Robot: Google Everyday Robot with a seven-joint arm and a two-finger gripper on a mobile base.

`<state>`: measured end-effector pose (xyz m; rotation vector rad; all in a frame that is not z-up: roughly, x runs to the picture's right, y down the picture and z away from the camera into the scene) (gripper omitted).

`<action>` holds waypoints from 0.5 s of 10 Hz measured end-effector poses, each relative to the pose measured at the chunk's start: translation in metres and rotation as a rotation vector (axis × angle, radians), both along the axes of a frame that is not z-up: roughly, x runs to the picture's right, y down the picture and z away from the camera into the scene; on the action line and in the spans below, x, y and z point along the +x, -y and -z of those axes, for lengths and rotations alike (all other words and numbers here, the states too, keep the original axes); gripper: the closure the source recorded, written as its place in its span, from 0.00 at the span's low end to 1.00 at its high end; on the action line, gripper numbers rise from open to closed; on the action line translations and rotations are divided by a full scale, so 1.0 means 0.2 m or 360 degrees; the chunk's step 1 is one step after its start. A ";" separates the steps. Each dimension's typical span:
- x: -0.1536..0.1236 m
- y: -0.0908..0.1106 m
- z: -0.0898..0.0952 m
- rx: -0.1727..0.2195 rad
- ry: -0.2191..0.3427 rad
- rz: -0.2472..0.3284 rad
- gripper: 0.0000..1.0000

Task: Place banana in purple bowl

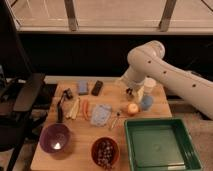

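Gripper (131, 92) far right over table (82, 131), open or closed I cannot tell. Banana (74, 108) left, light, soft, bruisable; I'd pinch mid-length, gently. Purple bowl (46, 134) near left.

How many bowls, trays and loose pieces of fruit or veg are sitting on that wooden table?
Bowls: 2 (purple bowl, reddish-brown bowl)
Trays: 1 (green tray)
Loose fruit or veg: 3 (banana, orange stick, round orange fruit)
Total: 6
The gripper hangs over the far right of the table, beside the blue cup.
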<state>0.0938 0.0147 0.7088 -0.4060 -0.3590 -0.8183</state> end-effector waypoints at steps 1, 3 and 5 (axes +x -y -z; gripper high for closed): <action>-0.13 0.02 -0.03 0.0005 0.0059 0.0029 0.20; -0.37 0.03 -0.11 -0.0019 0.0181 0.0066 0.20; -0.59 0.01 -0.19 -0.0075 0.0311 0.0081 0.20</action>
